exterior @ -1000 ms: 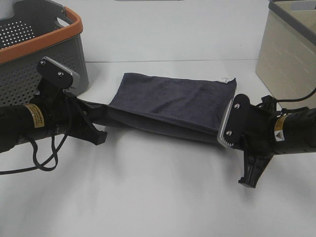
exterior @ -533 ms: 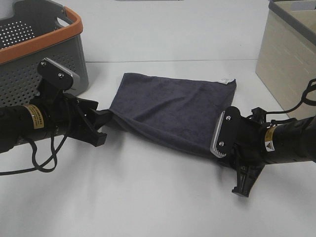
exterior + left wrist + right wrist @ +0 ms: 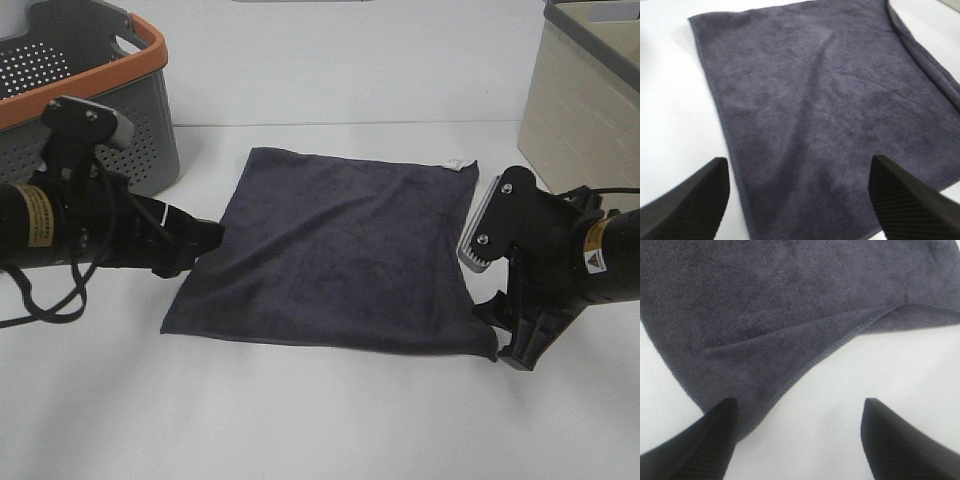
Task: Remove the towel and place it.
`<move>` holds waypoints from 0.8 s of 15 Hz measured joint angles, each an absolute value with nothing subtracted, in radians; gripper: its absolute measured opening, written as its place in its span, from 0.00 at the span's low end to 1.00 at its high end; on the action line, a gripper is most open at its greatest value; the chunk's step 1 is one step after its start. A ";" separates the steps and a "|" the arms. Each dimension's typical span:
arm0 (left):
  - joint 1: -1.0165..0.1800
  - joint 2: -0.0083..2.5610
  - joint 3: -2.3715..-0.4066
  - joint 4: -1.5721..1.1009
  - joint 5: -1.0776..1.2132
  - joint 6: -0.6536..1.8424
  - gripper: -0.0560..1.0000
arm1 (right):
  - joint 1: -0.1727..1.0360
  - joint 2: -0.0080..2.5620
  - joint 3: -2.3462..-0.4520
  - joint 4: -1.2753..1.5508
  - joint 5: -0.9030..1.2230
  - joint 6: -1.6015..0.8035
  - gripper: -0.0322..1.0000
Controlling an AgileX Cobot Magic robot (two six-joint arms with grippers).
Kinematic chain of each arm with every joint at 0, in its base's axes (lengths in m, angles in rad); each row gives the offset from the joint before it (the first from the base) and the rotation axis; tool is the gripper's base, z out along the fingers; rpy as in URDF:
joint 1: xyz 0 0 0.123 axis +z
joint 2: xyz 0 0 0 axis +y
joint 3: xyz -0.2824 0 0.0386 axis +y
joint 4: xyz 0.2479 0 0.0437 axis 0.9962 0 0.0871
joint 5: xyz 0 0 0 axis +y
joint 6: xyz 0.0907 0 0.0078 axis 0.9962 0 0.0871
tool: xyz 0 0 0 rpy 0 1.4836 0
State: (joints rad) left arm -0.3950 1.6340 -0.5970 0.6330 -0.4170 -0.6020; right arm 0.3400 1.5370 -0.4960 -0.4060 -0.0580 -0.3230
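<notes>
The dark charcoal towel lies spread flat on the white table, its white tag at the far right corner. My left gripper sits at the towel's left edge, open and empty. In the left wrist view its two fingers stand wide apart above the towel. My right gripper is at the towel's near right corner, open and empty. In the right wrist view the fingers are spread over the towel's edge, which has a small fold there.
A grey perforated basket with an orange rim stands at the back left, just behind my left arm. A beige bin stands at the back right. White table surface lies in front of the towel.
Both grippers have let go of the towel. Its near edge has gone from being held up to lying on the table. The left arm drew back to the left; the right moved right.
</notes>
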 joint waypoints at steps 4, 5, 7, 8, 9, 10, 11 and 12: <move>-0.395 1.429 -0.605 0.756 -0.222 -0.885 0.74 | 0.340 1.402 -0.496 -0.383 0.051 -0.252 0.70; -0.395 1.405 -0.626 0.760 -0.203 -0.935 0.74 | 0.340 1.373 -0.512 -0.346 0.051 -0.227 0.70; -0.395 1.397 -0.680 0.772 -0.150 -0.983 0.73 | 0.340 1.344 -0.563 -0.279 0.056 -0.191 0.70; -0.395 1.397 -0.790 0.777 -0.026 -0.994 0.73 | 0.340 1.333 -0.666 -0.205 0.138 -0.183 0.70; -0.395 1.397 -0.851 0.777 0.056 -0.992 0.73 | 0.340 1.332 -0.725 -0.172 0.197 -0.173 0.70; -0.395 1.397 -0.915 0.763 0.164 -0.963 0.73 | 0.340 1.333 -0.790 -0.152 0.256 -0.134 0.70; -0.395 1.399 -0.984 0.727 0.270 -0.881 0.73 | 0.340 1.336 -0.865 -0.153 0.317 -0.068 0.70; -0.387 1.407 -1.069 0.655 0.377 -0.760 0.73 | 0.340 1.348 -0.937 -0.161 0.372 0.000 0.70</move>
